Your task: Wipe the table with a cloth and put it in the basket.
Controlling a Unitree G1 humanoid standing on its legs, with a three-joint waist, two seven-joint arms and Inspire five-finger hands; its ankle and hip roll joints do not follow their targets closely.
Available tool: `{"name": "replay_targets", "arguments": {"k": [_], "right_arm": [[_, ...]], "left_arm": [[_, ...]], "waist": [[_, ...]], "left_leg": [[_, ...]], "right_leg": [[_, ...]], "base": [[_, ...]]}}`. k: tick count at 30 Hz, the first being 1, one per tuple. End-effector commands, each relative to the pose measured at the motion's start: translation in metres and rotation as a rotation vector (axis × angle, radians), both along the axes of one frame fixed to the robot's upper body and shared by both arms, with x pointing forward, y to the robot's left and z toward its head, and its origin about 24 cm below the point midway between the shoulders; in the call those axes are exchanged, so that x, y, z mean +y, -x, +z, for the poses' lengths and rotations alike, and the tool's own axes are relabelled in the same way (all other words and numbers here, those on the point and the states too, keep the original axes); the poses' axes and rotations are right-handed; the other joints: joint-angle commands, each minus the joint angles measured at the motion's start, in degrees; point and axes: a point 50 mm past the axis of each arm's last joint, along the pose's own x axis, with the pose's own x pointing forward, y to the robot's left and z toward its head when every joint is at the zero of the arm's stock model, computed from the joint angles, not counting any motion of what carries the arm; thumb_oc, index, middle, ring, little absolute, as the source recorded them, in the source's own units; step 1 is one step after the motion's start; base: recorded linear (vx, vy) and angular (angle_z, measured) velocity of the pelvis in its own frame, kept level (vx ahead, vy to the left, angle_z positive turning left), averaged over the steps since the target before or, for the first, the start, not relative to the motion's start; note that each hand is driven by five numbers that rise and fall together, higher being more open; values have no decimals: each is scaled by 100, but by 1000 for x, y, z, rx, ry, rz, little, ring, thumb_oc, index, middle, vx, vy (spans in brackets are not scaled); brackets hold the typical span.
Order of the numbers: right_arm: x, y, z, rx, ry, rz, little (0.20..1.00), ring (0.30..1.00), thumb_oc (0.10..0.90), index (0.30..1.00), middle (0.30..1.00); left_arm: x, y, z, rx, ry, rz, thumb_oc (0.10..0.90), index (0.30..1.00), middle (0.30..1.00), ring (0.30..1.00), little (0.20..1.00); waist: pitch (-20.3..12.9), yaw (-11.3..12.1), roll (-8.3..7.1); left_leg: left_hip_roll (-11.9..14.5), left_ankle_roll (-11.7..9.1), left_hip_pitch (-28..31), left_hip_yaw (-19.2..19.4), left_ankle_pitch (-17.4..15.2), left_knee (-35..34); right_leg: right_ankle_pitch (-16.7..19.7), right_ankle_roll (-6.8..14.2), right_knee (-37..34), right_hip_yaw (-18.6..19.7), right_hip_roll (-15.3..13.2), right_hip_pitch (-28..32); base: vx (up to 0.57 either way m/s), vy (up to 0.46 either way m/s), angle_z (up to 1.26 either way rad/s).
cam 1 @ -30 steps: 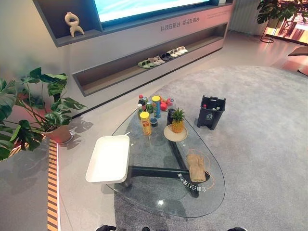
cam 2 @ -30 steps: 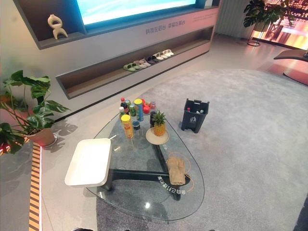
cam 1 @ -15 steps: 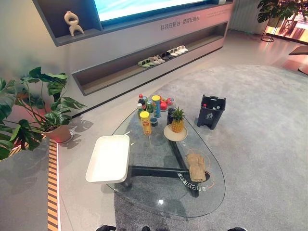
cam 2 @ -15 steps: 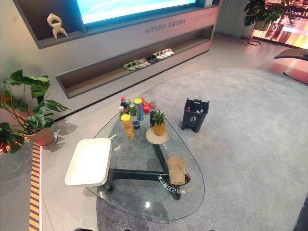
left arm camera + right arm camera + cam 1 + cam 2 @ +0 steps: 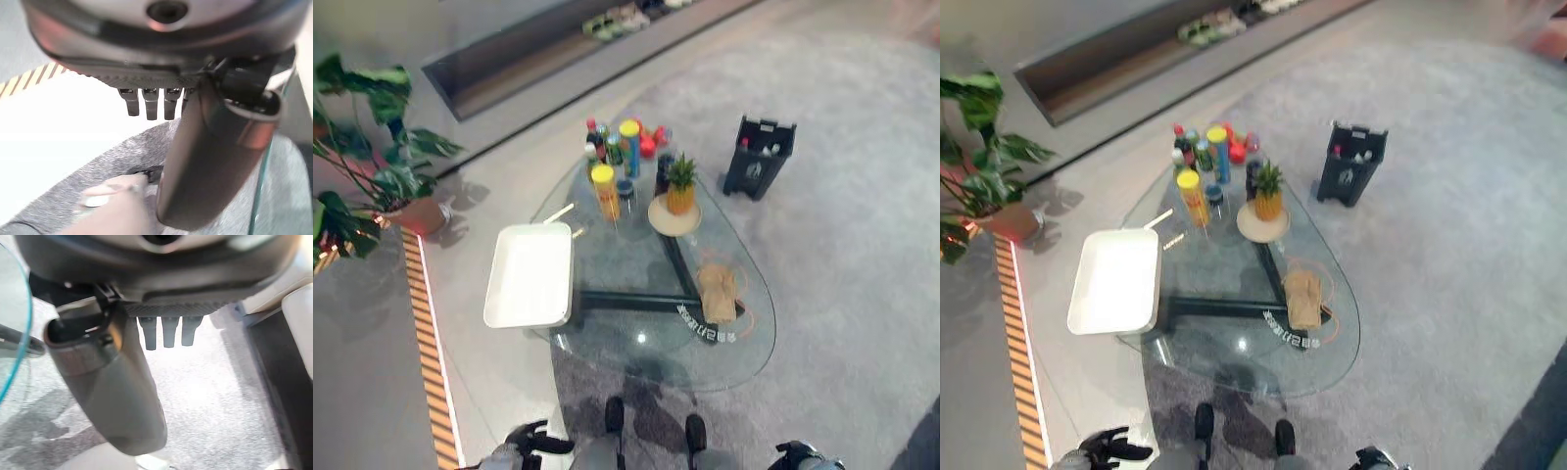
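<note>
A tan folded cloth lies on the right part of the glass table, with an orange cord looped around it. The dark basket stands on the grey carpet beyond the table's far right side, with small items inside. My left hand hangs low at the near left, short of the table's near edge, its fingers straight and holding nothing. My right hand hangs at the near right, its fingers relaxed and empty. Both hands are far from the cloth.
A white tray overhangs the table's left side. Bottles and cans crowd the far end, beside a pineapple on a plate. A potted plant and a striped floor strip lie to the left.
The camera has tilted down, so the whole scene has shifted up and both hands have come into sight at the bottom. Nothing on the table has moved.
</note>
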Motion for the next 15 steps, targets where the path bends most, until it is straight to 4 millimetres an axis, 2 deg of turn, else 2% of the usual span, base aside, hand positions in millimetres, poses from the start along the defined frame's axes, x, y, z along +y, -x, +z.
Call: {"name": "replay_targets", "arguments": {"k": [1,3,5,6,10,12,15], "right_arm": [[-24,-36,26,-126,81,-101,900,900,800,900,900],[-31,-45,34,-180,94,-122,900,900,800,900,900],[-34,-51,38,-207,100,-133,900,900,800,900,900],[-39,-65,49,-268,106,-154,900,900,800,900,900],[-45,-91,70,-400,127,-179,900,900,800,900,900],[-44,-102,79,-448,130,-185,900,900,800,900,900],[-46,-108,84,-469,136,-187,900,900,800,900,900]], "left_arm": [[42,-57,46,-264,-80,196,800,900,900,900,900],[48,-68,57,-339,-57,235,800,900,900,900,900],[50,-73,61,-367,-49,239,800,900,900,900,900],[53,-83,71,-420,-38,245,800,900,900,900,900],[59,-103,92,-493,-53,266,800,900,900,900,900],[61,-109,100,-509,-65,266,800,900,900,900,900],[61,-111,102,-516,-75,267,800,900,900,900,900]], "waist": [[488,58,-190],[683,55,-143],[727,64,-128],[845,93,-120],[1090,103,-177],[1177,101,-212],[1203,104,-224]], "left_leg": [[131,-131,-22,14,-463,-8],[70,-107,-268,-81,-426,151],[43,-92,-416,-101,-441,251],[18,-81,-698,-109,-450,444],[-56,-88,-1494,-170,-565,1326],[-84,-84,-1833,-181,-632,1698],[-103,-79,-1956,-183,-663,1841]], "right_leg": [[161,140,503,58,-397,-863],[42,103,835,137,-384,-1167],[13,105,959,133,-398,-1322],[-33,117,1218,105,-424,-1624],[-149,116,1930,76,-420,-2335],[-207,110,2224,107,-391,-2623],[-239,98,2346,121,-362,-2734]], "base": [[-178,16,-1],[-147,-9,2],[-136,-26,3],[-164,-50,2],[-153,-78,5],[-85,-74,9],[-27,-31,9]]}}
